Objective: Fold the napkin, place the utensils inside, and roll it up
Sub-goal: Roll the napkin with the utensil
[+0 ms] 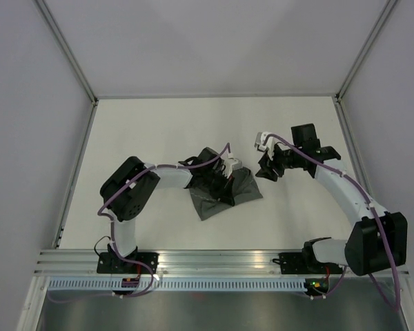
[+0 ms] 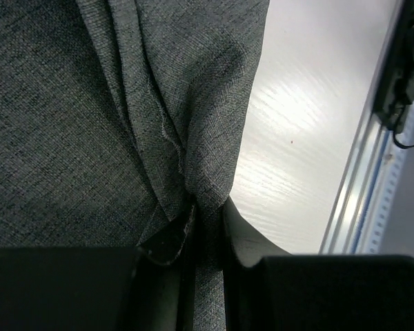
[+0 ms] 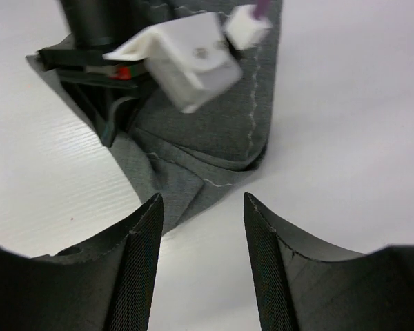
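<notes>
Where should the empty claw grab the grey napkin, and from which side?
Probably grab the napkin by its loose stitched edge. That edge lies in flat folded layers on the table, facing the right claw. Come in low from the right with the jaws open around the layers. The left claw pinches a bunched fold further in, so that side is taken.

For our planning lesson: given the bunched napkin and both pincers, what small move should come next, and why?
Probably bring the right pincer in to the near hemmed edge of the napkin and close on it. The left pincer pinches a bunched fold, the cloth lies crumpled, and the right stands open, clear of it; two grips could spread it flat.
</notes>
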You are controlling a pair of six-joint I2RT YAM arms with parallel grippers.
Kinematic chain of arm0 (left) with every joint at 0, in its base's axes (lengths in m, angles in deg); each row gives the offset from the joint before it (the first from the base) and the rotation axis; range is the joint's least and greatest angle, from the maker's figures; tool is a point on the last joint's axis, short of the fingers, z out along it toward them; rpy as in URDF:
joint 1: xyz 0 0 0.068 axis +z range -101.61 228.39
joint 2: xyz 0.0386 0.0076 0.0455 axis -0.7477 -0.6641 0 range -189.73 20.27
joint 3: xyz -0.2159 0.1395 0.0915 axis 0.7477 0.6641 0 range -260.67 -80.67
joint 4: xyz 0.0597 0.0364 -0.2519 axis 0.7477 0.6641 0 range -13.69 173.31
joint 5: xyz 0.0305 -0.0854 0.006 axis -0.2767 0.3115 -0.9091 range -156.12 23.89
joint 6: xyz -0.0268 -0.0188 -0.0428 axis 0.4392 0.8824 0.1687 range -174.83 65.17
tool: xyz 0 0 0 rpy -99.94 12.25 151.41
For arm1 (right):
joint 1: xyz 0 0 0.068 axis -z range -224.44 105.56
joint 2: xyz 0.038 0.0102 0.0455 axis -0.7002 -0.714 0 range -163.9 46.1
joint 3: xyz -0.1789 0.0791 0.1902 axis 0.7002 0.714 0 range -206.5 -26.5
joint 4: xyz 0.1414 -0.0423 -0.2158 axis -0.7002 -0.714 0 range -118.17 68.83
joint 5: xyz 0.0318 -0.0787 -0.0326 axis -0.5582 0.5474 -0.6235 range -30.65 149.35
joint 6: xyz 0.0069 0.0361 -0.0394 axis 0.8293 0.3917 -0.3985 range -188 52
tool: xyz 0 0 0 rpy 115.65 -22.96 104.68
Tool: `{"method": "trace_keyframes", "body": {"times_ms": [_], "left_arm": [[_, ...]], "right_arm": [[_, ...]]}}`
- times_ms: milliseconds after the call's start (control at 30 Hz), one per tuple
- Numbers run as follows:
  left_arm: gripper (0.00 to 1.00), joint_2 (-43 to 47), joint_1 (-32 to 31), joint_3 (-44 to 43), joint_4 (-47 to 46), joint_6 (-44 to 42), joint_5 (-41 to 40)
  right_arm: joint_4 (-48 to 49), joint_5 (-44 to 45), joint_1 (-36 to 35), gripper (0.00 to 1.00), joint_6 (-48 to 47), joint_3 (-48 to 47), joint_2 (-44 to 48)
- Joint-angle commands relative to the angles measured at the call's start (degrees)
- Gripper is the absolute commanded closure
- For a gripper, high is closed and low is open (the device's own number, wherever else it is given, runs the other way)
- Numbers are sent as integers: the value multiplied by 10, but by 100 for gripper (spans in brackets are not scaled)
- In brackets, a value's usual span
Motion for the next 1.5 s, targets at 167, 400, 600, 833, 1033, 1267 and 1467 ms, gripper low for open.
{"method": "trace_keyframes", "body": {"times_ms": [167, 400, 600, 833, 1033, 1267, 1467], "left_arm": [[98, -85, 21, -18, 124, 38, 84], [98, -110, 37, -36, 148, 38, 110], [98, -131, 40, -57, 166, 47, 114], [98, -141, 46, -63, 175, 48, 119], [98, -145, 49, -68, 179, 50, 125], [98, -147, 54, -69, 180, 57, 134], [97, -152, 54, -70, 181, 60, 138]], "right_arm": [[84, 130, -160, 43, -93, 162, 115], [163, 218, -261, 41, -102, 233, 86], [242, 286, -329, 40, -84, 258, 50], [297, 326, -367, 43, -64, 267, 5], [308, 334, -370, 59, -52, 264, -19], [297, 329, -370, 56, -51, 264, -41], [288, 317, -370, 55, -47, 263, -43]]}}
